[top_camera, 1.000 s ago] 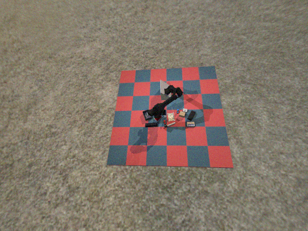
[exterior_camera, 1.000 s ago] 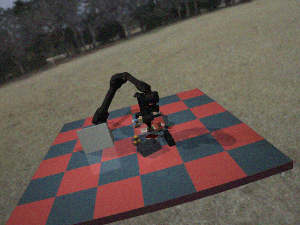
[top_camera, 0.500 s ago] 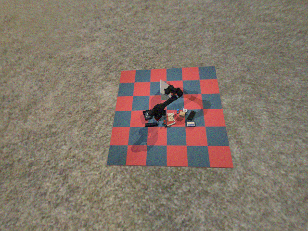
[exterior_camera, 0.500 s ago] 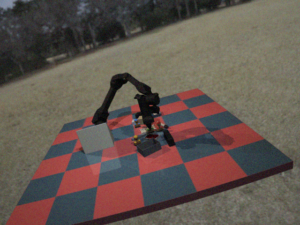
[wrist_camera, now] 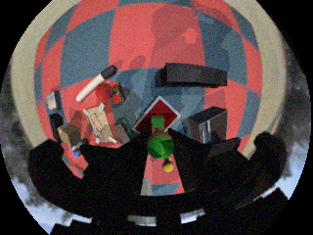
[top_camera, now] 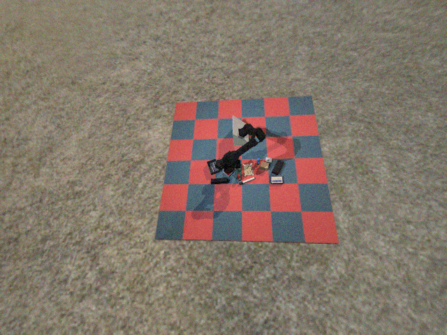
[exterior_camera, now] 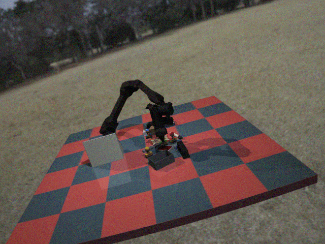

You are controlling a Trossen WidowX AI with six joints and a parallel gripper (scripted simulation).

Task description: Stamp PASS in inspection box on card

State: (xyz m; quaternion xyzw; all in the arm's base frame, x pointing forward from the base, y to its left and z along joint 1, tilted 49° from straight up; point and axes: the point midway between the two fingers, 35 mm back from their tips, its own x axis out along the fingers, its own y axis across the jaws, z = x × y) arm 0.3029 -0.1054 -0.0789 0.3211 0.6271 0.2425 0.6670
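My gripper is shut on the green stamp, a round green knob with a green block below. Its label is not legible. It stands over the near part of the red ink pad, which has a pale rim; I cannot tell whether they touch. The cream card, with pale pieces at its corners, lies beside the pad, left of it in the wrist view. Its box and any print are too small to read. A red-knobbed stamp stands past the card.
A dark open tray and a black block flank the pad. A white marker lies by the card. A blue stamp, a yellow stamp and a brown block stand nearby. A pale panel stands near the arm's base.
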